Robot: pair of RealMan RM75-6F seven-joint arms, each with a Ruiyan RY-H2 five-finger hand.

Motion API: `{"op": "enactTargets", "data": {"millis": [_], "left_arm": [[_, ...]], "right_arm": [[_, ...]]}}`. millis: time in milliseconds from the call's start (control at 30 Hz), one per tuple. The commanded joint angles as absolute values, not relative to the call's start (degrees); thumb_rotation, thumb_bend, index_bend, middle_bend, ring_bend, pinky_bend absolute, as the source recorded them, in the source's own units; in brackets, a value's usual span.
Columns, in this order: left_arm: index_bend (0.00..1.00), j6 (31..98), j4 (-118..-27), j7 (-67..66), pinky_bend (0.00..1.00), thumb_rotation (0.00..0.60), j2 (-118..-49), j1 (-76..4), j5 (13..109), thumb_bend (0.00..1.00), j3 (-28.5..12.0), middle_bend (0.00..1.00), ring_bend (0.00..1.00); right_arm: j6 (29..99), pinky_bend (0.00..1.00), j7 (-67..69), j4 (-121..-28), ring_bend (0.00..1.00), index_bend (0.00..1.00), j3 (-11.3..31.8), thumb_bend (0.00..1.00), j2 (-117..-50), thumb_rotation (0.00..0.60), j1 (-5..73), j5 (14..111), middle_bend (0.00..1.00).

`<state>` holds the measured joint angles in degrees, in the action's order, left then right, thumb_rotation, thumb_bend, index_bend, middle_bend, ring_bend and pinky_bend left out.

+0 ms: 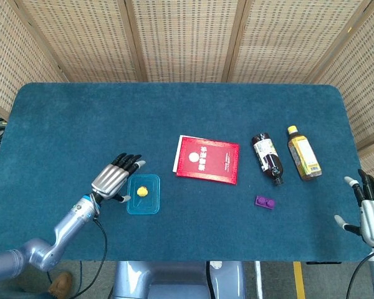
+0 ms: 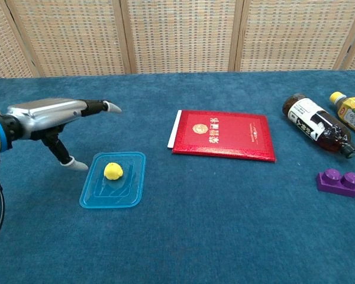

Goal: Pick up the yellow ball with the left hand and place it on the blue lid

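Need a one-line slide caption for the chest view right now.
Yellow ball resting on the blue lid, left hand open beside it, holding nothing.

We see a blue table; on it lie a lid, a red book, two bottles and a purple brick.

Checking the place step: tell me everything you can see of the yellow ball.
The yellow ball is small, matte and slightly lumpy rather than perfectly round. It rests on the blue lid, a little toward the lid's far edge, touching only the lid. The left hand is open beside it, to the left, fingers clear of the ball.
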<state>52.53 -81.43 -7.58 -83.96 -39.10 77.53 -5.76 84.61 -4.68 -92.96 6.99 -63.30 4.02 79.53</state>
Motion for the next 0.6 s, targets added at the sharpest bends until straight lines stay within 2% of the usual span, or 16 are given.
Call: {"op": "enactTargets", "data": {"millis": [33, 100, 167, 333, 400, 600], "left_arm": [[0.00, 63.37, -88.16, -1.79, 0.00, 0.600, -74.03, -33.39, 79.59, 0.14, -7.57, 0.00, 0.00], [0.00, 66.34, -89.48, -1.13, 0.00, 0.600, -72.11, -31.54, 79.75, 0.10, -7.68, 0.00, 0.00], [0.00, 72.11, -91.42, -1.77, 0.00, 0.600, -69.40, -27.39, 78.24, 0.07, -7.79, 0.00, 0.00], [0.00, 82.27, -94.90, -5.31, 0.00, 0.600, -66.31, -19.40, 76.43, 0.05, -6.31, 0.00, 0.00], [0.00, 86.02, -96.09, -1.47, 0.00, 0.600, -65.08, -15.20, 77.21, 0.05, -4.44, 0.00, 0.00], [0.00, 88.36, -95.09, 4.84, 0.00, 0.600, -63.76, -10.40, 80.48, 0.05, -0.70, 0.00, 0.00]], "right_arm": [[84.90, 0.00, -4.46, -93.26, 0.00, 0.16, 6.85, 0.00, -63.04, 0.600, 3.85, 79.87, 0.00], [84.98, 0.00, -4.41, -93.37, 0.00, 0.16, 6.80, 0.00, -62.99, 0.600, 3.80, 79.97, 0.00], [85.03, 0.00, -4.33, -93.56, 0.00, 0.16, 6.73, 0.00, -62.85, 0.600, 3.74, 80.07, 0.00], [85.60, 0.00, -4.14, -93.98, 0.00, 0.16, 6.55, 0.00, -62.53, 0.600, 3.48, 80.70, 0.00], [85.98, 0.00, -4.07, -93.97, 0.00, 0.16, 6.53, 0.00, -62.36, 0.600, 3.37, 81.08, 0.00], [86.46, 0.00, -3.72, -93.91, 0.00, 0.16, 6.54, 0.00, -62.22, 0.600, 3.21, 81.43, 0.00]]}}
